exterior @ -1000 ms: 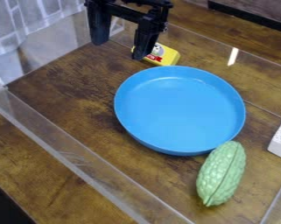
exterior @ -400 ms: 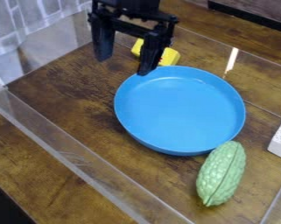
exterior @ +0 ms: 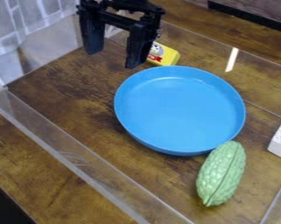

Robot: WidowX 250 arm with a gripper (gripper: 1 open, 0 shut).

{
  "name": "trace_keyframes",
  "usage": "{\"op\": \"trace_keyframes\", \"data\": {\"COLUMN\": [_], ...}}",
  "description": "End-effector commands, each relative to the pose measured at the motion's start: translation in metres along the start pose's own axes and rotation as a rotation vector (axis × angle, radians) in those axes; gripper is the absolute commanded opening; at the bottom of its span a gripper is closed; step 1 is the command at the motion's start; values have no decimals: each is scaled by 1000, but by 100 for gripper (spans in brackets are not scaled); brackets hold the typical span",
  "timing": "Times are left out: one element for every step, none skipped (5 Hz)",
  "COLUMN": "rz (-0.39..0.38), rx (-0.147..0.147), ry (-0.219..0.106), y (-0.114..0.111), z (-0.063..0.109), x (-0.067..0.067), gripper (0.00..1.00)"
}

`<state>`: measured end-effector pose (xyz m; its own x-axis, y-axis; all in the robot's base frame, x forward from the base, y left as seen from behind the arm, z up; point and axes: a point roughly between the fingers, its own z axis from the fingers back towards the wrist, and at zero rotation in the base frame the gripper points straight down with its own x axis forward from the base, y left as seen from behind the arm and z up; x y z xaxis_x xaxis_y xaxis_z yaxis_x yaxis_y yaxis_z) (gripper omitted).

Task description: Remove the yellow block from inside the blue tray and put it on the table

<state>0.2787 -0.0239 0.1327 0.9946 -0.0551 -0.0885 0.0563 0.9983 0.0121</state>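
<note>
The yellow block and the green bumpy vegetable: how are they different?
The yellow block with a cartoon picture is boxy with straight edges, while the pale green, bumpy, gourd-shaped vegetable is long and rounded. The vegetable looks bigger than the block. The block has a picture on it; the vegetable has bumpy ridges instead. Both rest on the dark brown wooden table, outside the blue tray.
</note>
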Motion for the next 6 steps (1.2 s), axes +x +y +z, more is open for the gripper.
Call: {"op": "trace_keyframes", "data": {"rz": [-47, -61, -75, -134, -233, -303], "rx": [7, 11, 13, 15, 19, 29], "ry": [-62, -62, -62, -60, -62, -86], "y": [-2, 0, 2, 6, 4, -9], "z": [21, 13, 6, 5, -9, -8], "x": [1, 1, 1, 17, 24, 37], "gripper": [100, 100, 100, 100, 100, 100]}}
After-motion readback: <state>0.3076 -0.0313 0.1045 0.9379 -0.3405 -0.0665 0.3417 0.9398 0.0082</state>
